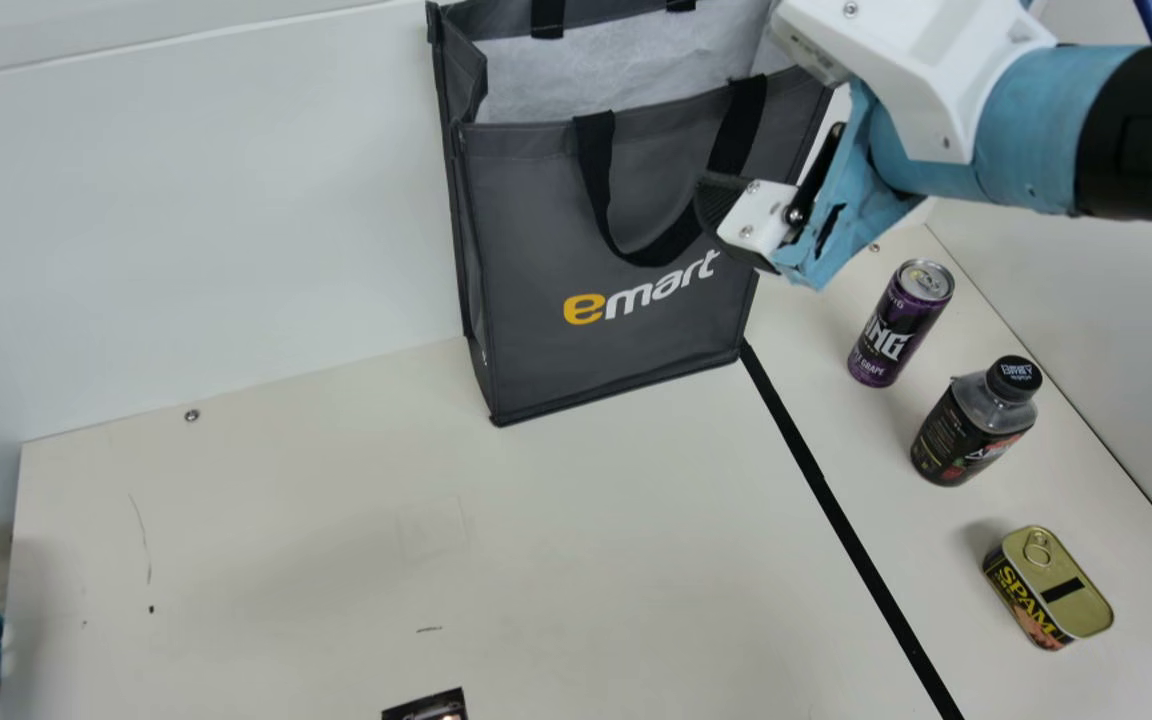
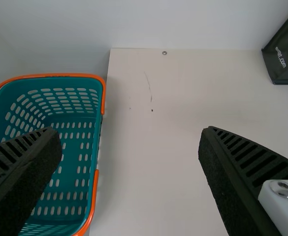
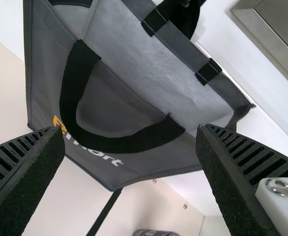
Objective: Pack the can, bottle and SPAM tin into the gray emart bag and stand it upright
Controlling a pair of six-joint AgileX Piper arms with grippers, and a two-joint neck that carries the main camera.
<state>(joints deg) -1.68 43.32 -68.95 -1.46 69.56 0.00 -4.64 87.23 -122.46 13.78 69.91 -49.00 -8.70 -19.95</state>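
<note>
left: basket | back middle: bag | right of strip, back to front: can, bottle, SPAM tin

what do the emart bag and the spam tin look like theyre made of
The gray emart bag looks like matte synthetic fabric, perhaps non-woven: it has stitched edges, soft creases and a whitish, crinkled lining. The SPAM tin looks like metal with a gold-toned lid, going by its ring pull and raised rim.
</note>
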